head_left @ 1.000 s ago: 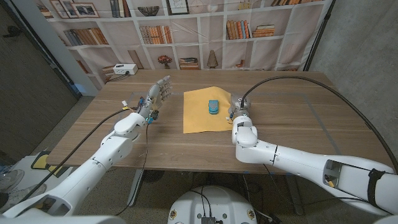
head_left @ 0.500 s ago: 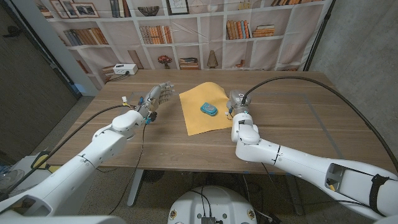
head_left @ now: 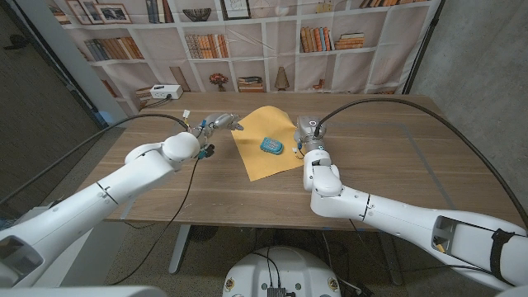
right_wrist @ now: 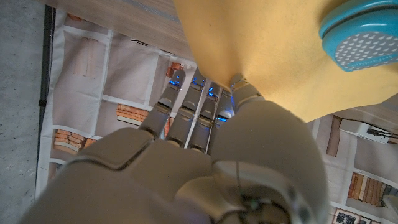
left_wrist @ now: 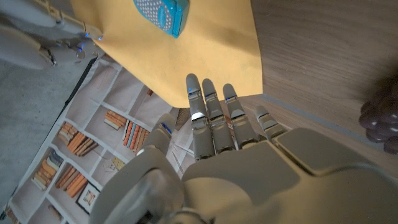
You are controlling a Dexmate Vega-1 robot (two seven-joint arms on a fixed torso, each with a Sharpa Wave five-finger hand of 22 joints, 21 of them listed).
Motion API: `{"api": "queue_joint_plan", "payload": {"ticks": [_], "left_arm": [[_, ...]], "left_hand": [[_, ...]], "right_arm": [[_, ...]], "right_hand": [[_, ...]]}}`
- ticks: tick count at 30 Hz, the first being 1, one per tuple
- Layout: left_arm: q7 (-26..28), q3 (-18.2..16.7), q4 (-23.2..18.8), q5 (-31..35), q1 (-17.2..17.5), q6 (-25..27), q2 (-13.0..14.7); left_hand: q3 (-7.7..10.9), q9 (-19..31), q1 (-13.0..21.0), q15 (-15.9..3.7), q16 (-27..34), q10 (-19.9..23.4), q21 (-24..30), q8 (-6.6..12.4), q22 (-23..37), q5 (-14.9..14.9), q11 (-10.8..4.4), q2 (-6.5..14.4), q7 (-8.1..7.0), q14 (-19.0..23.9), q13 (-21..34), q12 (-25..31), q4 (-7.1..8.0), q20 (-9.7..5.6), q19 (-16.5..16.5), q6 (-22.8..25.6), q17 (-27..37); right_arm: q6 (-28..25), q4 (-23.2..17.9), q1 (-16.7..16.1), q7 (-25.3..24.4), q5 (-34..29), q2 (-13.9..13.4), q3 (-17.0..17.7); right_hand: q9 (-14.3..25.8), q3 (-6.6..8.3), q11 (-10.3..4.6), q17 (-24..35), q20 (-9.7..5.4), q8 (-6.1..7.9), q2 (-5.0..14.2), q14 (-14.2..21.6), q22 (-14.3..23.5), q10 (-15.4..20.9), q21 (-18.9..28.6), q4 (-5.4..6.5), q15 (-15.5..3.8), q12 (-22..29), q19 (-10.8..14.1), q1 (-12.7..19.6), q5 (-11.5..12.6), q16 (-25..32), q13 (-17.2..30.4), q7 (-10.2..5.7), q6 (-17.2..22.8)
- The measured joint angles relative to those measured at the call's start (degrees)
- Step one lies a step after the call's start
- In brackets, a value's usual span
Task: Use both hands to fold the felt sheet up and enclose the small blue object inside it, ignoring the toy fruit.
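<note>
Flanking felt sheet (head_left: 262, 142) edges (robot hands (head_left: 221, 122) (head_left: 304, 130))

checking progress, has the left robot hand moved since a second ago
Yes. The left robot hand has swung in from the bare wood to the yellow felt sheet's left edge.

A wooden counter (head_left: 396, 177) with a brown grain carries the scene. Near its far left corner sits a white box (head_left: 166, 91) with small dark marks on its front. Behind the counter hangs a backdrop printed with a bookshelf (head_left: 247, 41): rows of books, framed pictures, a dark bowl and small ornaments on white shelves. A grey concrete wall (head_left: 478, 58) stands to the right of the backdrop, and a dark panel (head_left: 41, 107) rises at the far left. In the left wrist view, a dark purple toy grape cluster (left_wrist: 380, 118) lies on the wood at the picture's edge
</note>
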Motion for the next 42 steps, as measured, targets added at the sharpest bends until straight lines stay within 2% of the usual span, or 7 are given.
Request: {"api": "queue_joint_plan", "payload": {"ticks": [8,9,10,18,21,26,42], "left_arm": [[-5.8,5.5,-2.1,9.6,-4.4,14.8,1.3],[-6.9,10.7,-3.3,11.2,-8.7,16.9,1.6],[-7.8,11.4,-3.3,12.4,-9.2,18.5,1.6],[-13.2,22.5,-3.7,20.5,-17.2,28.5,1.0],[-14.0,24.0,-3.4,22.1,-18.1,29.5,1.0],[-14.3,25.1,-2.9,23.4,-18.2,27.9,1.4],[-18.2,24.9,-0.3,27.7,-17.3,21.8,0.6]], "left_hand": [[0.43,-0.1,1.6,-0.64,4.2,3.4,3.5,-0.22,3.5,0.9,0.56,0.5,1.08,1.4,0.9,0.1,-0.83,0.41,0.6,5.6,4.1],[0.11,-0.1,1.6,-0.70,4.8,4.0,4.0,-0.22,3.9,0.9,0.75,0.5,1.17,2.0,1.0,0.2,-0.61,0.33,0.9,5.8,4.4],[-0.19,-0.1,1.6,-0.67,5.1,4.1,4.3,-0.46,4.2,0.9,0.83,0.5,1.07,2.4,1.1,0.2,-0.31,0.38,1.1,5.7,4.7],[1.15,-0.1,-3.3,0.68,1.6,-4.9,6.7,-6.98,8.0,2.8,-1.07,-1.2,-1.55,-3.9,0.6,-4.9,6.71,0.97,-3.2,-5.4,5.4],[3.75,-0.2,-3.2,0.86,0.0,-11.8,7.3,-8.73,9.9,4.3,-2.62,-1.2,-4.13,-8.6,0.3,-7.9,7.67,1.64,-5.7,-13.2,6.7],[6.37,-0.3,0.8,1.07,0.6,-18.9,8.7,-9.00,12.2,5.7,-3.31,0.0,-6.57,-12.9,0.0,-9.4,6.11,2.03,-6.1,-21.3,9.7],[6.25,-0.5,3.5,2.02,5.1,-28.2,12.6,-9.00,15.9,5.7,-4.27,0.9,-8.95,-18.9,0.0,-9.8,6.59,3.07,-5.9,-31.4,16.7]], "right_arm": [[0.5,1.1,0.1,0.3,-1.1,0.9,-0.1],[0.8,1.1,0.1,0.4,-1.8,0.9,-0.1],[0.8,1.1,0.1,0.5,-1.8,1.0,-0.1],[1.8,0.7,-0.2,0.9,-3.5,1.1,0.2],[2.1,0.5,-0.4,1.0,-3.9,1.1,0.4],[2.8,0.4,-0.7,1.3,-4.7,1.1,0.8],[5.0,-0.9,-1.9,1.7,-5.6,0.5,3.0]], "right_hand": [[-0.2,0.48,-0.11,0.9,-0.13,0.00,0.00,0.3,0.0,0.7,0.4,0.00,-0.17,0.0,0.1,0.0,-0.4,0.7,0.0,0.00,0.0],[-0.2,0.48,-0.11,1.2,-0.21,0.00,-0.01,0.4,0.0,0.7,0.4,0.00,-0.19,0.0,0.2,0.0,-0.4,1.1,0.2,0.00,0.0],[-0.2,0.48,-0.29,1.6,-0.21,0.00,-0.01,0.6,0.0,1.0,0.4,0.00,-0.06,0.0,0.2,0.0,-0.4,1.5,0.3,0.00,0.0],[-0.2,0.64,-0.41,3.3,-0.52,0.00,-0.23,1.2,0.0,2.5,0.7,-0.17,-0.30,0.4,0.5,0.2,-0.6,2.9,0.5,0.00,0.0],[-0.2,0.64,-0.42,4.0,-0.76,0.21,-0.42,1.9,0.2,2.5,0.9,-0.17,-0.60,0.4,0.8,0.1,-0.6,3.6,0.5,0.00,0.0],[-0.2,0.69,-0.51,4.7,-0.82,0.49,-0.50,1.9,0.4,3.2,0.9,-0.22,-0.60,0.4,0.8,0.0,-0.6,4.0,0.7,0.00,0.0],[-0.5,1.08,-0.42,6.1,-1.36,0.90,-0.79,2.7,0.4,3.7,1.3,-0.63,-0.61,0.9,1.4,-0.2,-1.1,5.1,1.1,0.00,0.0]]}}
